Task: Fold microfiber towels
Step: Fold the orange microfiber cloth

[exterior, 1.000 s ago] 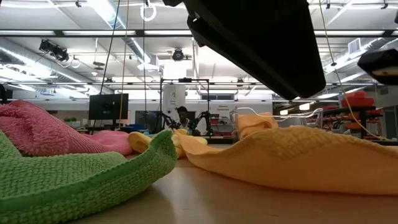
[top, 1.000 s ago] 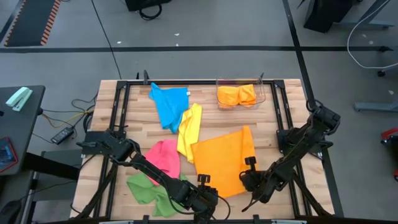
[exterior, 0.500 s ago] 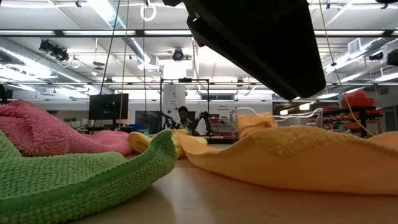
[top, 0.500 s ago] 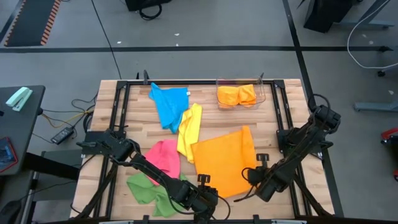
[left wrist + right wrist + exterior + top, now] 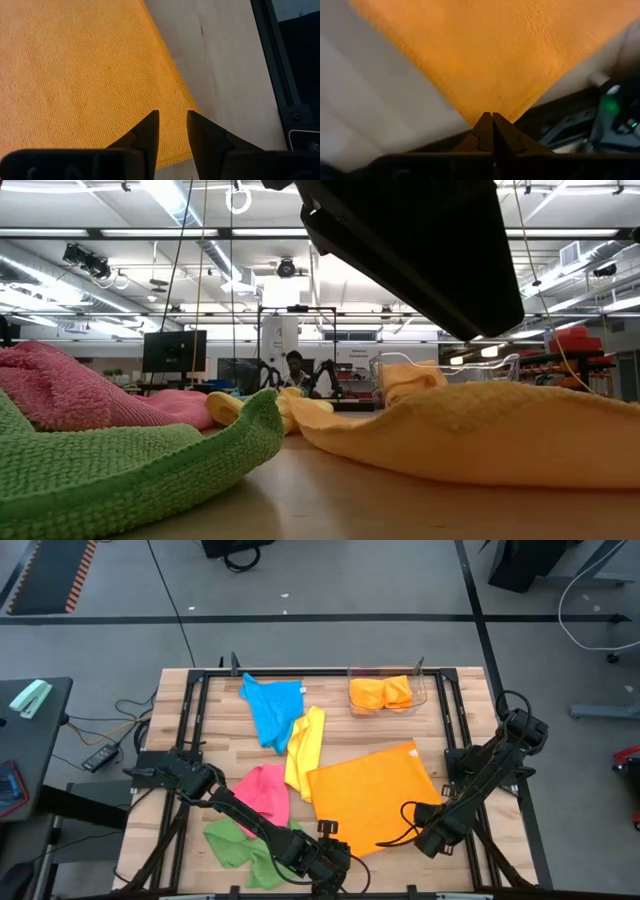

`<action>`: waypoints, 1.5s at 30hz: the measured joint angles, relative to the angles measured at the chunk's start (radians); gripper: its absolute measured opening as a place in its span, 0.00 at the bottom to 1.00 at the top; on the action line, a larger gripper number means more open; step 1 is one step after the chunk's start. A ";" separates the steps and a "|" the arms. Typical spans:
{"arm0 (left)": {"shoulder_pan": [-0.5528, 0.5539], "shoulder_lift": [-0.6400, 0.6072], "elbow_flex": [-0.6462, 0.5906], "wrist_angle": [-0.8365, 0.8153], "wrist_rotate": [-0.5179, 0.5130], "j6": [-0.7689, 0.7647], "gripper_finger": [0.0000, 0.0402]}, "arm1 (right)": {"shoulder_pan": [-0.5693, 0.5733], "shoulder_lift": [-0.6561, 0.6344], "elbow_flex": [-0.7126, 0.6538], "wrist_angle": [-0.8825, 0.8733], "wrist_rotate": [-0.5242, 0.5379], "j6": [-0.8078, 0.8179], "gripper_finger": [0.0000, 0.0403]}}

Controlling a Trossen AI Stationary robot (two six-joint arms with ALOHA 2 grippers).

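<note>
A large orange towel (image 5: 370,800) lies spread flat in the middle of the table. My right gripper (image 5: 432,818) is shut on its right corner. My left gripper (image 5: 172,117) stands open near the table's near edge, its fingertips over the orange towel just inside its near edge (image 5: 175,90), with nothing between them. A blue towel (image 5: 272,705), a yellow towel (image 5: 305,745), a pink towel (image 5: 265,790) and a green towel (image 5: 235,845) lie crumpled on the left half. My right gripper pinches the orange towel's pointed right corner (image 5: 492,107) between its two shut fingers, right at the tip of the cloth. The fingers come steeply from above. The cloth fans out from the fingertips, and the rest of the towel lies spread on the table.
A clear plastic bin (image 5: 420,690) with folded orange cloths (image 5: 380,692) stands at the far edge. A black metal frame (image 5: 460,740) runs along the table's sides. Bare wood shows to the right of the orange towel. The low view shows the green towel (image 5: 130,460) close in front.
My right gripper has gone toward the table's right edge and tipped to point more steeply down, staying shut on the corner. The orange towel's right part, which lay folded in, has been drawn out and spread flat; its left part has stayed in place.
</note>
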State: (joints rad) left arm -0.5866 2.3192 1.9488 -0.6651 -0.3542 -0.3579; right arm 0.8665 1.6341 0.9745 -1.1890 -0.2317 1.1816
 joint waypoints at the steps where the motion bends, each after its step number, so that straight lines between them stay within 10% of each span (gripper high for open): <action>1: -0.001 0.000 0.000 0.000 0.000 -0.005 0.27 | 0.001 0.000 0.000 0.006 -0.014 0.000 0.01; 28: -0.007 0.000 0.000 -0.010 0.142 -0.026 0.27 | 0.112 -0.003 0.041 0.033 -0.168 0.103 0.30; 45: -0.012 -0.002 0.000 -0.194 0.138 0.035 0.27 | 0.157 -0.005 0.269 0.227 0.599 -0.334 0.25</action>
State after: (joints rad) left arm -0.5984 2.3169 1.9488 -0.8592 -0.2159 -0.3232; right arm 1.0237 1.6291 1.2436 -0.9618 0.3670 0.8474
